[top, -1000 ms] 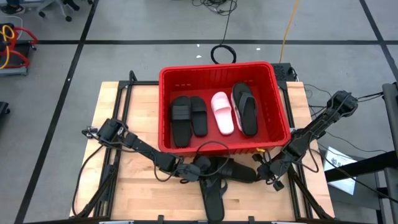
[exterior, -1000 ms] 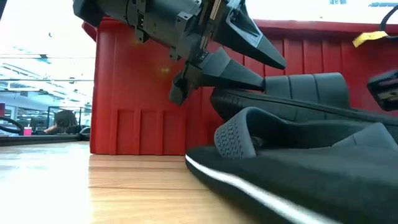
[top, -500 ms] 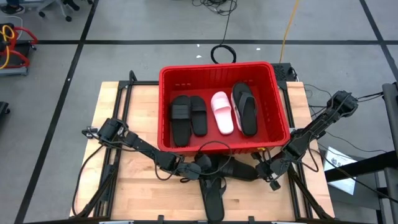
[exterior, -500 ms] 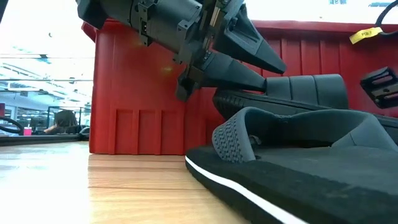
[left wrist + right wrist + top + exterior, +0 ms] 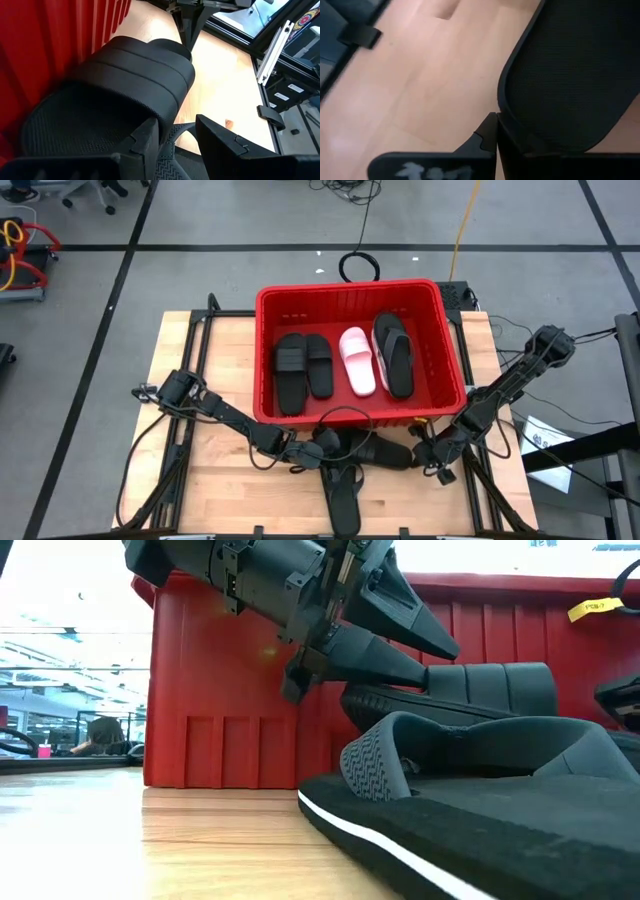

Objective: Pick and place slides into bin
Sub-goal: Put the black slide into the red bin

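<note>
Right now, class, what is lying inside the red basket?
Inside the red basket lie two wide-strap black slides, one pink slide and one black flip-flop, side by side on its floor. Anything beneath them is covered.

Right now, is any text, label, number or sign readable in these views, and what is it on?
None reads clearly.
Yellow tag in the low view: dark print, too small.
White marking on the right hand: blurred.
Round sticker beyond the table: cut off, unreadable.
White sheet beside the table: print too small.
</note>
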